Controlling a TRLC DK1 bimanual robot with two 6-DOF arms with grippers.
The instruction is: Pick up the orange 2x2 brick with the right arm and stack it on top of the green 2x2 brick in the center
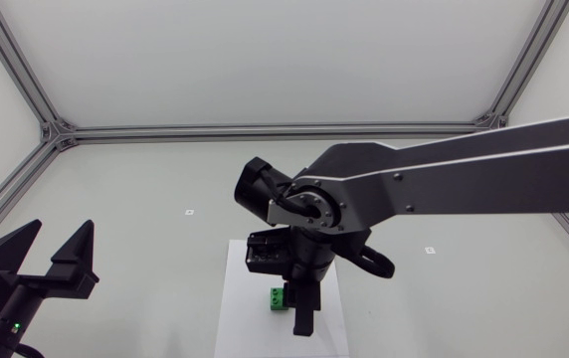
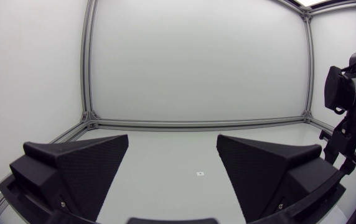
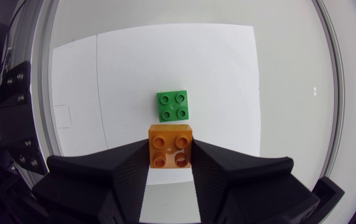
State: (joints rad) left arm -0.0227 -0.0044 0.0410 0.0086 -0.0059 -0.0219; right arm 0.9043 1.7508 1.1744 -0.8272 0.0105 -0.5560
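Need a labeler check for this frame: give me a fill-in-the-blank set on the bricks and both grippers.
1. The clamped brick in the right gripper is ____ in colour.
2. The green brick lies on a ____ sheet, just ahead of the right gripper.
3. The left gripper has nothing between its fingers; it is ____.
4. The green brick shows ____ studs on top.

Missing words: orange; white; open; four.

Head: overhead. Left wrist: low, across table [image 2: 165, 155]. Right wrist: close, downward; shares green brick [image 3: 173, 106] with head.
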